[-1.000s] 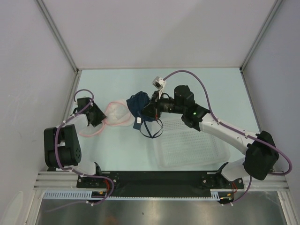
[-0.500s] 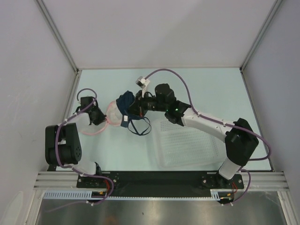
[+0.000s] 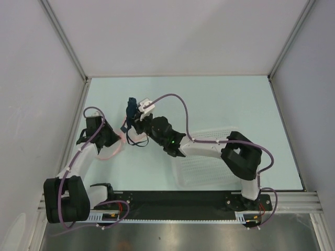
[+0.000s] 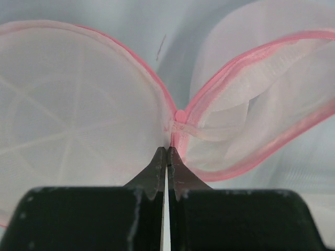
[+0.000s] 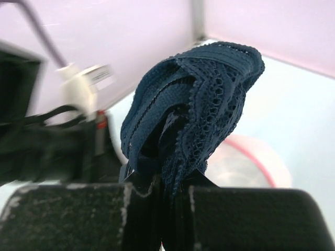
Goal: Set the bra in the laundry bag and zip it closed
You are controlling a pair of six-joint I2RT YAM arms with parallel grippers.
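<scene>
Swung leftward over the last second with the bra [image 5: 193,104] bunched and clamped tight in the right gripper [image 5: 170,183], lifted off the table [image 3: 235,104] just beside the laundry bag [image 4: 78,120]. Spread open like a clamshell, pinched at its pink rim seam by the left gripper [image 4: 167,157], fingers nearly touching. Farther right and well apart, lying flat, white perforated basket [image 3: 209,167].
</scene>
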